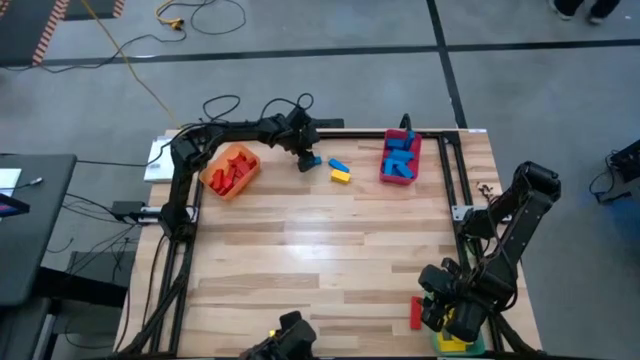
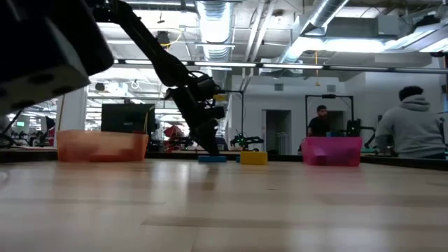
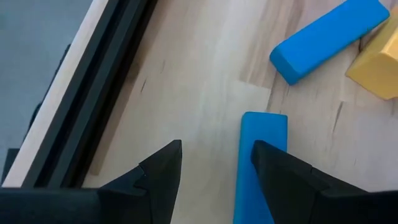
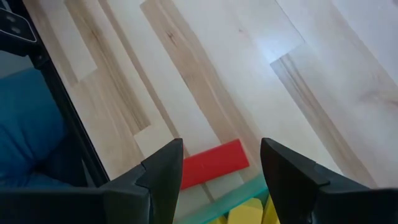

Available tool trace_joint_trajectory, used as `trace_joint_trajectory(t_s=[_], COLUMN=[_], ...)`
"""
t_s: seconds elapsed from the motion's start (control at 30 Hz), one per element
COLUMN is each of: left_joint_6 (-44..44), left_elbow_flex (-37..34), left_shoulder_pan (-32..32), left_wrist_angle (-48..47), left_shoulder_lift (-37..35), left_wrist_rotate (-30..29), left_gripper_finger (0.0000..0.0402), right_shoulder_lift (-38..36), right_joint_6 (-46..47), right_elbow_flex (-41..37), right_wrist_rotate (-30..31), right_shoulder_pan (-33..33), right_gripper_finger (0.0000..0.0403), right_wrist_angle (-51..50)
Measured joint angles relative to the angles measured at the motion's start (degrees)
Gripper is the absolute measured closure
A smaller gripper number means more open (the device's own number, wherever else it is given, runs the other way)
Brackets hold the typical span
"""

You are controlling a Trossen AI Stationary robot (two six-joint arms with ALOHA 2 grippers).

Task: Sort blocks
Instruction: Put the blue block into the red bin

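Note:
My left gripper [image 1: 307, 157] is open and low over the far middle of the table, pointing down. One finger [image 3: 280, 171] stands over a blue block [image 3: 261, 155] lying flat; I see no touch. A second blue block [image 3: 329, 37] and a yellow block [image 3: 379, 65] lie flat just beyond. In the low view the left gripper [image 2: 211, 145] hangs just above the blue block [image 2: 212, 159]. My right gripper [image 4: 221, 142] is open at the near right, above a red block [image 4: 214, 163] lying flat on the wood.
An orange bin [image 1: 232, 170] with red blocks stands at the far left. A red bin [image 1: 400, 158] with blue blocks stands at the far right. A green bin [image 4: 239, 193] with yellow blocks sits beside the red block. A black frame rail [image 3: 93, 93] runs along the far edge.

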Motion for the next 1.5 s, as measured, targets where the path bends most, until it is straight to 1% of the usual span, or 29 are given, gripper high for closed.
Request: trace_joint_trajectory(t_s=[0.13,0.27,0.43,0.57,0.83,0.93,1.07,1.13,1.27,1.37,1.5], left_joint_6=[-0.5,-0.5,1.6,2.9,2.7,2.9,3.4,4.3,6.3,5.9,5.1], left_elbow_flex=[0.0,-0.4,-0.5,-0.6,-0.5,-0.5,-0.4,-0.4,-1.3,-2.2,-2.3], left_shoulder_pan=[-0.2,-0.3,-1.2,-1.6,-1.8,-2.1,-2.4,-2.5,-2.9,-2.8,-2.5], left_wrist_angle=[0.1,-1.1,-3.7,-7.7,-12.1,-11.9,-11.9,-13.9,-18.3,-18.1,-16.3], left_shoulder_lift=[-0.2,-2.0,-4.2,-3.9,-4.0,-3.9,-4.6,-4.6,-4.6,-4.6,-4.6], left_wrist_rotate=[-0.1,-0.5,-0.4,-0.4,-1.5,-1.8,-3.3,-3.5,-7.4,-8.0,-7.3], left_gripper_finger=[0.0205,0.0205,0.0205,0.0205,0.0205,0.0205,0.0205,0.0205,0.0205,0.0205,0.0205], right_shoulder_lift=[0.0,0.0,0.0,0.0,0.0,0.0,0.0,0.0,0.0,0.0,0.0], right_joint_6=[0.0,0.0,0.0,0.0,-1.1,-1.1,-1.9,-2.4,-2.4,-2.8,-3.9], right_elbow_flex=[0.0,0.0,0.0,0.0,0.0,0.0,0.0,0.0,0.0,0.0,0.0], right_wrist_rotate=[0.0,0.0,0.2,1.6,2.5,2.5,2.5,2.5,2.5,2.6,3.7], right_shoulder_pan=[0.0,0.0,0.0,0.0,0.0,0.0,-0.1,-0.4,-0.4,-0.4,-0.8], right_gripper_finger=[0.0175,0.0175,0.0175,0.0175,0.0175,0.0175,0.0175,0.0175,0.0175,0.0175,0.0175], right_wrist_angle=[0.0,0.0,0.1,0.0,-0.1,-0.1,-0.2,-0.2,-0.2,-0.2,-0.4])
